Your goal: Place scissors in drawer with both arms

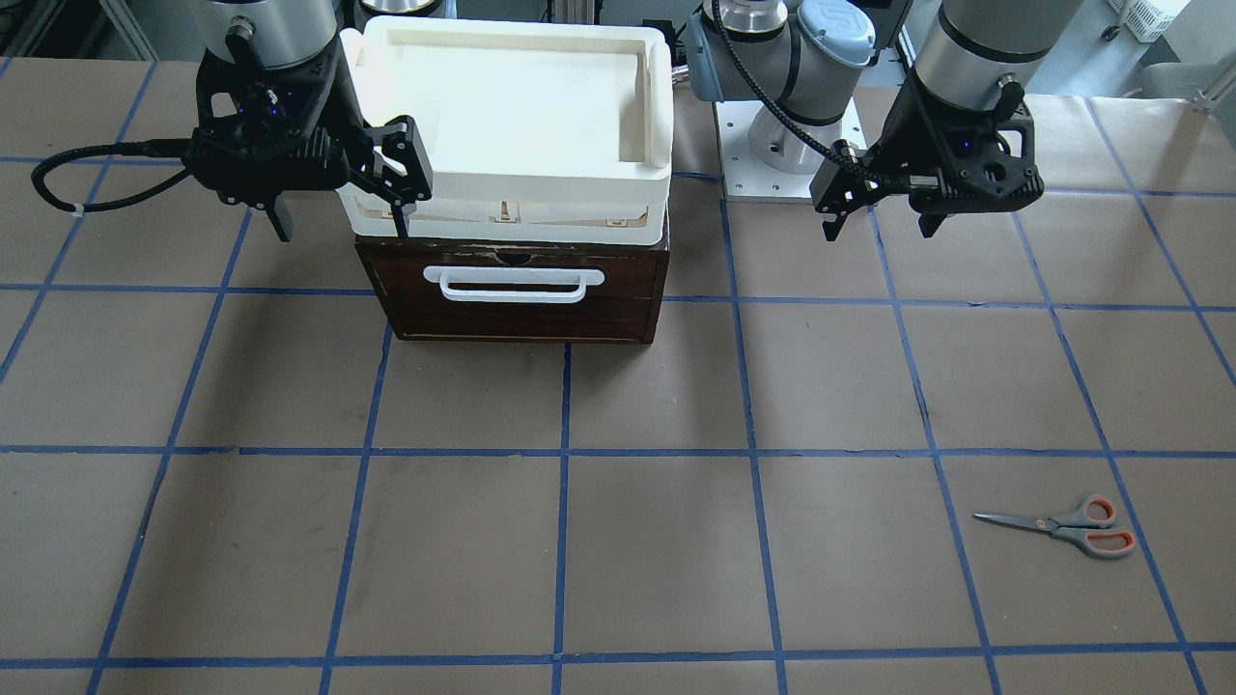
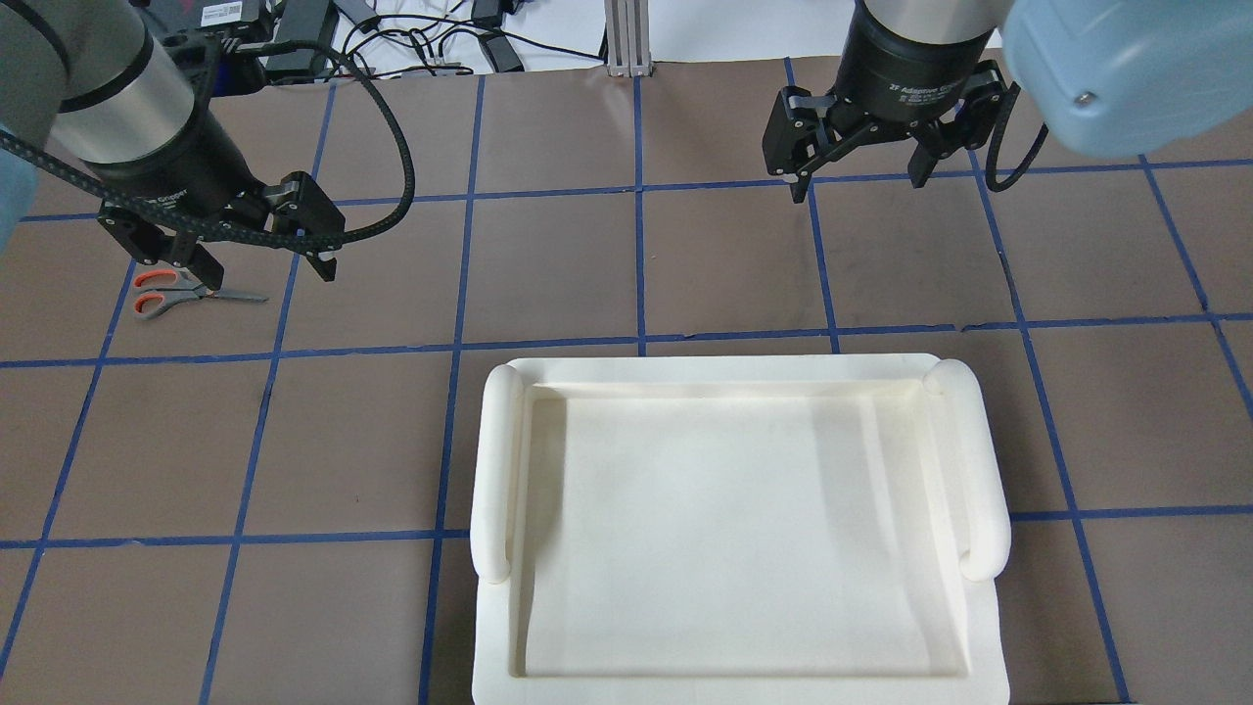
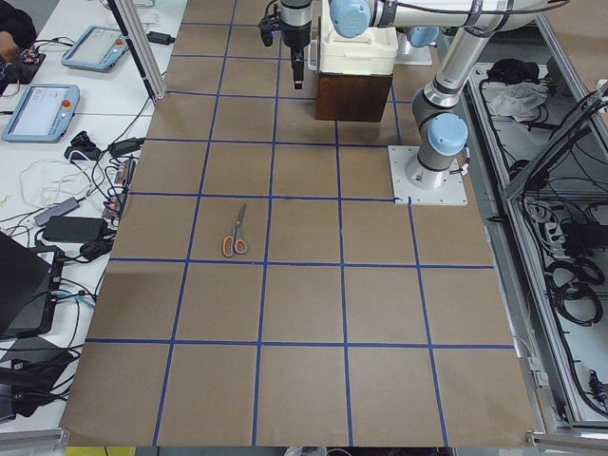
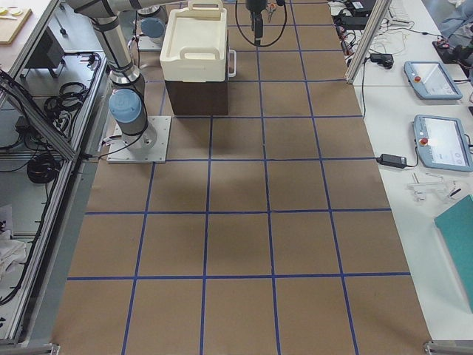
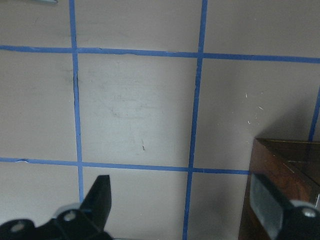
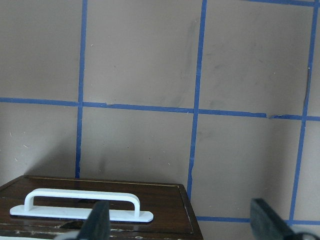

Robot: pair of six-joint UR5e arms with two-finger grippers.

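overhead view, upper right: white print "2F Adaptive Gripp…" on the black collar of the right gripper (image 2: 859,184) | upper left: "…Gripper", partly legible, on the left gripper (image 2: 266,276) | top-left white label (image 2: 227,14): print too small to read | other views: nothing legible

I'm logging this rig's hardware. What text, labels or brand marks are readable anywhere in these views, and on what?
"2F Adaptive Gripp..." on the right gripper, overhead view; smaller line beneath unreadable.
"...Gripper", partly hidden, on the left gripper.
White sticker beyond the table: too small to read.
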